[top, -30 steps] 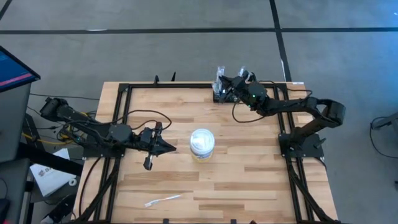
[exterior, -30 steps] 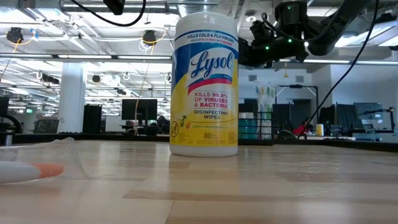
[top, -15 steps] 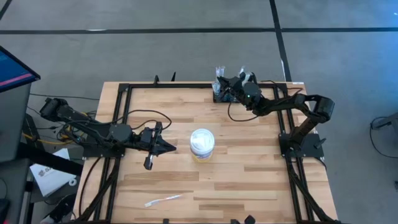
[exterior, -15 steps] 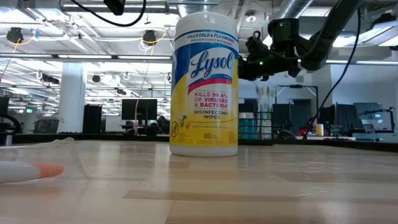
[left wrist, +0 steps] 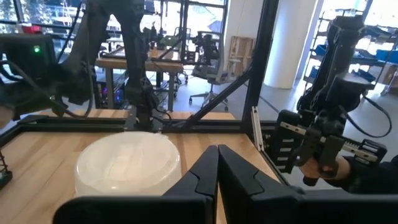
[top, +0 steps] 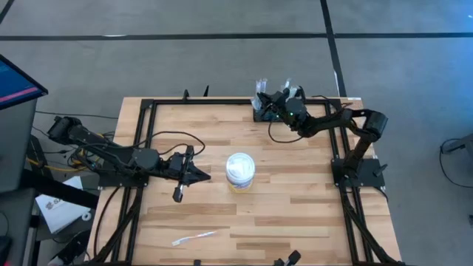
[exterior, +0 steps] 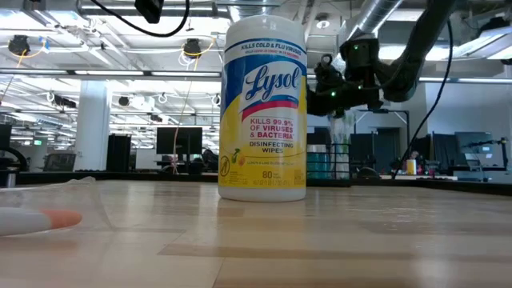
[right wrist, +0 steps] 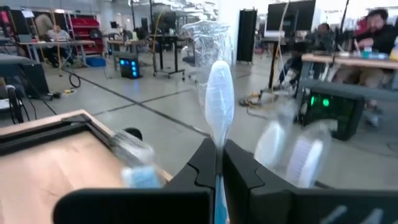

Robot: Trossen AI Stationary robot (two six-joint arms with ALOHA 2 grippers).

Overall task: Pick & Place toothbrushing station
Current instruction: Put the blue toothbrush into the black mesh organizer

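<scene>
Already we have the right gripper (top: 275,106) up at the far edge of the pale wooden table (top: 295,199), its fingers pressed together with what looks like a clear-wrapped toothbrush (right wrist: 219,99) standing between them, right at the small black slotted toothbrushing station (top: 263,112). Our left gripper (top: 198,176) waits with fingers fully closed on nothing, just beside the round white-lidded wipes tub (top: 240,170), while a second white toothbrush (top: 194,238) lies well apart near the front edge. We judge the job well under way, since the station sits at the far edge (whether it is actually gripped, we cannot tell).
</scene>
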